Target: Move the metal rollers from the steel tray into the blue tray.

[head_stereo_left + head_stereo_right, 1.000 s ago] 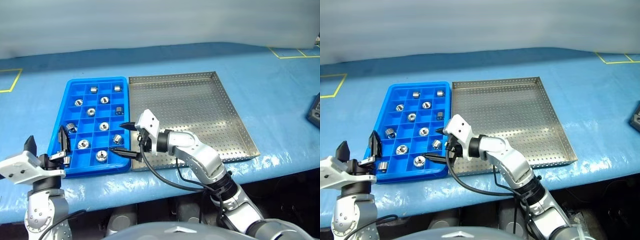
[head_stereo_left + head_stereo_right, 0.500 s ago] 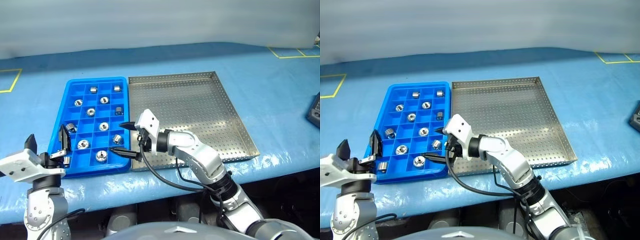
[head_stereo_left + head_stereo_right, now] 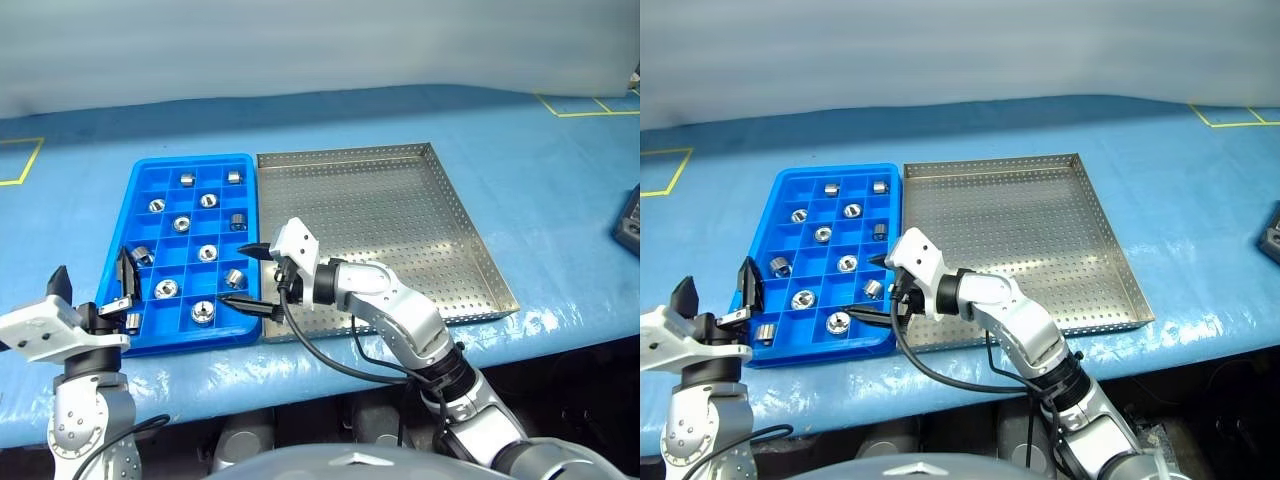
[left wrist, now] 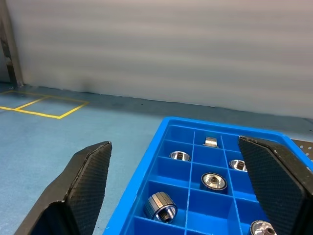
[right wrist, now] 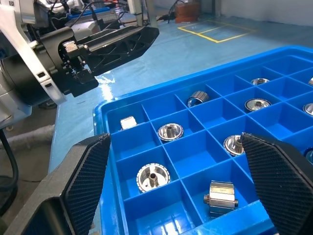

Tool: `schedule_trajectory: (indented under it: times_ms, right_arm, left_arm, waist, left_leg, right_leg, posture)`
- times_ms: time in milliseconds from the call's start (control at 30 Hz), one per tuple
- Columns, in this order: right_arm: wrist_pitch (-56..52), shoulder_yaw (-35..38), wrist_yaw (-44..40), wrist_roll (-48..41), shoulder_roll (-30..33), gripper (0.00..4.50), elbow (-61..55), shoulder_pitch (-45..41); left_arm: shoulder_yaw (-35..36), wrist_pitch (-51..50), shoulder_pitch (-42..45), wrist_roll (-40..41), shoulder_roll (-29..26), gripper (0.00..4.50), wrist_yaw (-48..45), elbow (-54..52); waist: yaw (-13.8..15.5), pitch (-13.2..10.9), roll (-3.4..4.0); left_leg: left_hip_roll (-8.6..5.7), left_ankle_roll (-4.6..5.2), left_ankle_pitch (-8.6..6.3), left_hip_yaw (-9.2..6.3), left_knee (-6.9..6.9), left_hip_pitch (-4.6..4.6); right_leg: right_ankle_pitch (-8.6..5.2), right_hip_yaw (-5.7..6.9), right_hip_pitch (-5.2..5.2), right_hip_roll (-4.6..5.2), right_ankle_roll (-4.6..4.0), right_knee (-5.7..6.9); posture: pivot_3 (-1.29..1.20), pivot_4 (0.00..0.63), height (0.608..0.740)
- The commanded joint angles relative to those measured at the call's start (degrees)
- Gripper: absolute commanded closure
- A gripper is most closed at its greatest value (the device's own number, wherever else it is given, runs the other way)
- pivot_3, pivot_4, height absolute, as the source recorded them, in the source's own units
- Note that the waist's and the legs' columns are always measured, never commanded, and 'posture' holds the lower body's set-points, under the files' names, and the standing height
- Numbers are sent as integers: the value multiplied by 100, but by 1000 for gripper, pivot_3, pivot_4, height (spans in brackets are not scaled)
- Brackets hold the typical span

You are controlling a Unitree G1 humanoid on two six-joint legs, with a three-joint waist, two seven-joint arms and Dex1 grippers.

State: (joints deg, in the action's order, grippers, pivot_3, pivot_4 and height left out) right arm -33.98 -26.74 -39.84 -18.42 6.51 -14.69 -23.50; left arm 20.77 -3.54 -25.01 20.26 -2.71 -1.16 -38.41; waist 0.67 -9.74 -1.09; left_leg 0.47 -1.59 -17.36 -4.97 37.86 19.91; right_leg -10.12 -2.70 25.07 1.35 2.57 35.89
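Metal rollers all sit in the blue tray; nothing has shifted, both grippers wide open, empty, task not yet done.

Silver-grey jointed arm segments are seen, each capped by a white wrist housing. Two black tapered fingers with textured pads are carried by the left gripper and right gripper. Black cables are looped along the right arm.
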Motion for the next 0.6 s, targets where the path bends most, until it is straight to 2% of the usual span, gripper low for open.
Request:
schedule_trajectory:
  times_ms: [33,300,467,600]
  right_arm:
    - [102,67,14,-64,-46,0,-261,-35]
    - [4,446,567,43,-17,0,-303,115]
    - [-408,965,700,-6,588,0,-661,397]
    - [-681,1303,857,103,1121,0,-845,657]
  left_arm:
    - [-3,4,45,-71,-49,15,5,-85]
    - [-112,-205,218,-88,-330,15,-200,-77]
    - [-535,-612,384,-124,-1093,15,-889,-32]
    - [-850,-1021,541,167,-1916,15,-1851,40]
  waist:
    - [0,0,0]
    - [-2,0,0]
    - [-17,0,0]
    - [-155,-1,2]
  left_leg:
    - [0,0,0,0,0,0]
    - [0,0,0,0,2,-1]
    - [-3,0,0,1,3,0]
    - [-2,0,0,3,2,-1]
  right_leg:
    - [0,0,0,0,0,0]
    - [0,0,-2,0,0,1]
    - [1,-2,-4,1,1,-2]
    - [1,-3,-3,0,1,1]
  posture:
    - [128,150,740]
    - [93,150,740]
    - [48,150,740]
    - [7,150,740]
